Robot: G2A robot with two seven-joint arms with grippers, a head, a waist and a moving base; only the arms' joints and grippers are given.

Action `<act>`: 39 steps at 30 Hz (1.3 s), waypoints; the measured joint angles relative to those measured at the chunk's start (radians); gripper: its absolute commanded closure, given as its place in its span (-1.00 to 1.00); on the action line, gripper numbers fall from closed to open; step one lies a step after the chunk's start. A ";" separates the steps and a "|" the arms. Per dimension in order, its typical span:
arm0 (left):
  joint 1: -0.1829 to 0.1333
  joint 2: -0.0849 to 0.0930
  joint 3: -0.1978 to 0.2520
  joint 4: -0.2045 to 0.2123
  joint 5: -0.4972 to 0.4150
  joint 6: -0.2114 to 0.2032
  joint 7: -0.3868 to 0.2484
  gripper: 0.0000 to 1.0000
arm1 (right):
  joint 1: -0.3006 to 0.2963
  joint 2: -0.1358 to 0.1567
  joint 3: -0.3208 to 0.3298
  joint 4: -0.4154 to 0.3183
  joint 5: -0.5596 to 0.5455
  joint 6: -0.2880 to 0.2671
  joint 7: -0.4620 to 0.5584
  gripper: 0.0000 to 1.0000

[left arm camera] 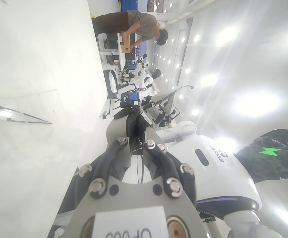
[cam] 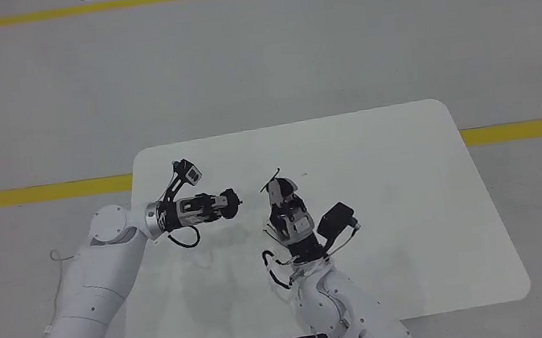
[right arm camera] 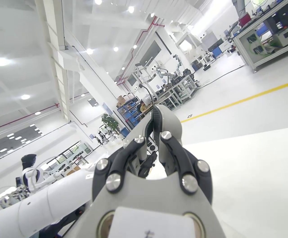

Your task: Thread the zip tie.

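Note:
A thin black zip tie [cam: 272, 179] sticks up out of my right gripper [cam: 280, 194], which is shut on its strap above the middle of the white table [cam: 412, 254]. In the right wrist view the strap [right arm camera: 147, 91] curves away from the shut fingertips [right arm camera: 155, 112] to a small head. My left gripper [cam: 235, 201] sits just left of the right one, pointing at it, fingers shut. From the left wrist camera its black tips [left arm camera: 132, 111] nearly meet the right gripper [left arm camera: 153, 109], and the zip tie [left arm camera: 177, 90] arcs beyond. Whether the left tips pinch anything is hidden.
The table has rounded corners and a bare top [right arm camera: 236, 169] around both arms. Yellow floor lines [cam: 508, 131] run behind it. A person works at a bench far off in the room.

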 measured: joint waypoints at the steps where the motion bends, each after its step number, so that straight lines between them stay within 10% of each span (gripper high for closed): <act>1: 0.000 0.000 0.000 0.000 0.000 0.000 0.000 1.00 | 0.003 0.002 -0.004 0.001 0.000 0.007 0.004 1.00; 25: 0.000 0.000 0.000 0.000 0.000 0.000 0.000 1.00 | 0.027 0.027 -0.046 0.001 -0.018 0.073 0.101 1.00; 39: 0.000 0.000 0.000 0.000 0.000 0.000 0.000 1.00 | 0.107 0.047 -0.146 0.095 -0.020 0.183 -0.053 1.00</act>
